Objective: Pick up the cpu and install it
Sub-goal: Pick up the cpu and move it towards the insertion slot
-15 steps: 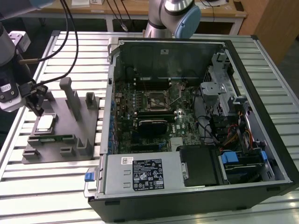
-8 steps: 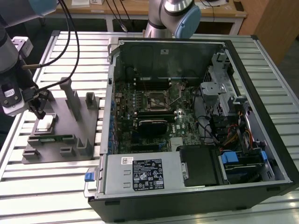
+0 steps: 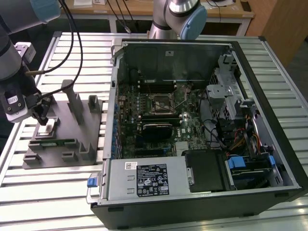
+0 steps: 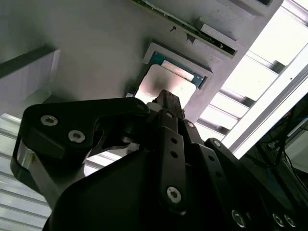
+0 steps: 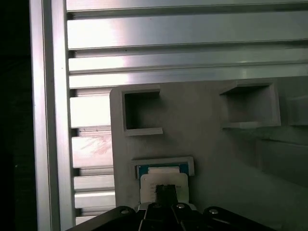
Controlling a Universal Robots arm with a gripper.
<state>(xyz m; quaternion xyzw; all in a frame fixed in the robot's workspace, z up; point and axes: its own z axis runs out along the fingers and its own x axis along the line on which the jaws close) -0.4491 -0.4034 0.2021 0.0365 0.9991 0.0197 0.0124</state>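
The cpu (image 3: 46,128) is a small square chip with a pale metal top. It lies flat in a shallow recess of the grey holder block (image 3: 72,139) at the exterior view's left. My gripper (image 3: 42,117) hangs directly over it, tip pointing down and close to its top. In both wrist views the dark tip of the gripper (image 4: 167,98) (image 5: 166,191) overlaps the near part of the cpu (image 4: 161,79) (image 5: 163,179). The chip's green edge shows against the recess wall. The black metal-framed socket (image 3: 160,102) sits in the middle of the motherboard inside the open computer case (image 3: 269,96).
The holder block (image 5: 207,139) has upright posts (image 3: 74,98) and square pockets (image 5: 142,113) close beside the gripper. It rests on a slatted aluminium table (image 3: 57,187). The case's side wall (image 3: 115,86) stands between block and motherboard. A second arm's base (image 3: 175,19) stands behind the case.
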